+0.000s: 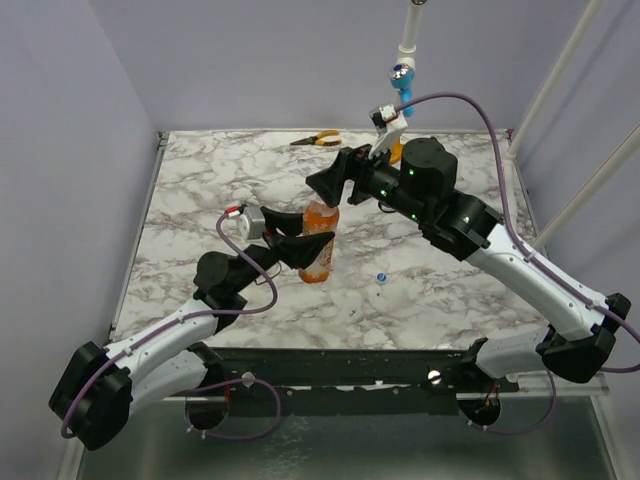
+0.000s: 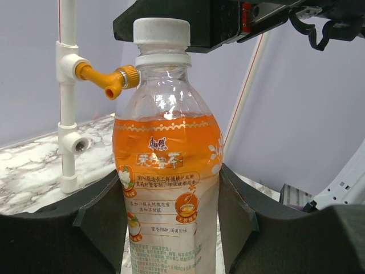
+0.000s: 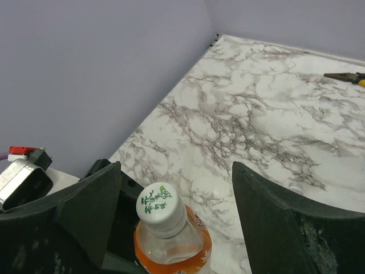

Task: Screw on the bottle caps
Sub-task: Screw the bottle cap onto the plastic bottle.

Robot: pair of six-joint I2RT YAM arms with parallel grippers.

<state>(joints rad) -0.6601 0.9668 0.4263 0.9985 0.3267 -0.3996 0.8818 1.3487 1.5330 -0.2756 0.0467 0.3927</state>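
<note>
**White cap on the neck, blue one loose on the tabletop**

Closest to my bases is the blue cap [image 1: 381,277]. It's sitting by itself on the marble tabletop [image 1: 200,190], a little right of the bottle and not touching anything.

Next up is my left tool [image 1: 298,246] [image 2: 171,214], clenched around the body of the bottle [image 1: 322,262] [image 2: 168,171] [image 3: 171,245]. One pad is pressed against each side of the label, below the orange fill line. The bottle is more or less upright, leaning a touch in the top view. I honestly can't tell whether its base is on the tabletop.

The whitish cap [image 2: 161,31] [image 3: 160,208] is seated on the neck. How far it's threaded down, no idea.

My right tool [image 1: 335,185] [image 3: 177,185] hangs right above that cap, released. The jaws are spread wide with one on either side of the cap and a visible gap on both sides. The cap sits closer to the left-hand jaw in the wrist view.

Further back, yellow-and-black-handled pliers [image 1: 318,139] [image 3: 345,76] lie flat near the far edge. Behind everything a little right of centre there's a white pipe stand [image 1: 410,40] [image 2: 68,85] with a blue valve handle [image 1: 402,85] up high and an orange valve handle [image 2: 108,80] lower down.
</note>
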